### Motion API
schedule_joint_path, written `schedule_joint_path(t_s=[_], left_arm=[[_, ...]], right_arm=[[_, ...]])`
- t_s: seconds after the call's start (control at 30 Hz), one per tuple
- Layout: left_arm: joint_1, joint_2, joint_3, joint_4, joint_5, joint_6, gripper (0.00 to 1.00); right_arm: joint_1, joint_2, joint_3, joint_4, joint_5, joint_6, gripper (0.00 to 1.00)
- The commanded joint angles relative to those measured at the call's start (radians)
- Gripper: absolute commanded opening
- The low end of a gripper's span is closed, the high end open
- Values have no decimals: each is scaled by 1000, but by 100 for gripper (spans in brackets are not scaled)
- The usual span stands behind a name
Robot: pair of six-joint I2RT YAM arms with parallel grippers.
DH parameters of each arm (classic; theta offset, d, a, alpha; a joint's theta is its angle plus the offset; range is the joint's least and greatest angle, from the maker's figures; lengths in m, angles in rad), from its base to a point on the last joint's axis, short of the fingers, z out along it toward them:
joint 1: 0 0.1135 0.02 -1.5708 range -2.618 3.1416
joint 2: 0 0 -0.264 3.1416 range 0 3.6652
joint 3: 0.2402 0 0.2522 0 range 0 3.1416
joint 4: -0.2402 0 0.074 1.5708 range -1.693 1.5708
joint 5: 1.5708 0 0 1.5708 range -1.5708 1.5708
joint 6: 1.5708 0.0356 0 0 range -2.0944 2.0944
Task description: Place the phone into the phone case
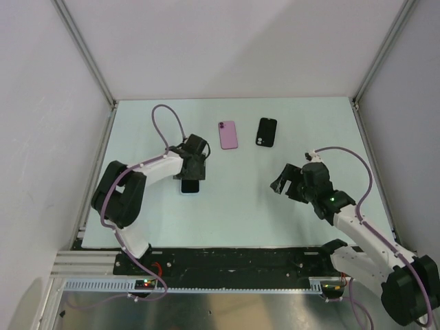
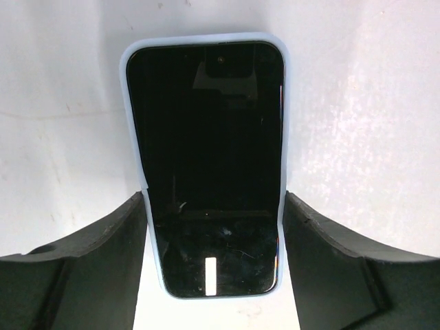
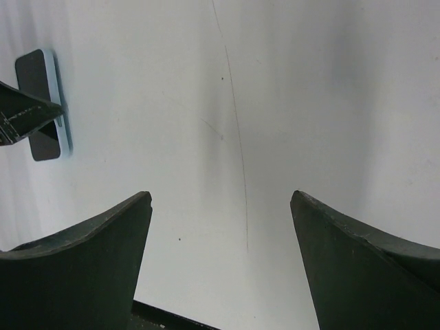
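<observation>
A phone with a black screen [image 2: 206, 137] lies face up inside a light blue case [image 2: 135, 51] on the table. My left gripper [image 2: 215, 199] straddles its lower half, with both fingers [image 2: 124, 247] pressed against the case's long sides. In the top view the left gripper [image 1: 194, 162] stands over the phone [image 1: 190, 185]. My right gripper [image 1: 283, 181] is open and empty above bare table, well to the right of the phone. In the right wrist view the right gripper [image 3: 220, 206] is open, and the cased phone [image 3: 41, 103] shows at the far left.
A pink phone [image 1: 228, 135] lies back up at the table's rear centre. A black case or phone [image 1: 267, 131] lies just right of it. White walls with metal posts [image 1: 89, 62] enclose the table. A black rail [image 1: 234, 258] runs along the near edge.
</observation>
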Motion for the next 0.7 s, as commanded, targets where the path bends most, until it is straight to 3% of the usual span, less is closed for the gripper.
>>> schedule_joint_path(t_s=[0.0,0.13,0.23,0.33,0.43,0.67], left_arm=[[53,-1,3,72,116,216,35],[84,32,2,77,177,254,37],[89,37,9,73,177,252,51],[97,26,6,62,163,235,80],[106,-10,9,40,125,201,95],[120,-199,61,-99,-53,47,100]], right_arm=[[-5,65,1,124,-31,18,87],[-6,127,7,171,-30,10,87],[-5,185,26,187,-21,-2,87],[-5,245,74,186,-13,-19,88],[-6,339,152,168,1,-50,88],[-5,600,425,127,114,-160,88]])
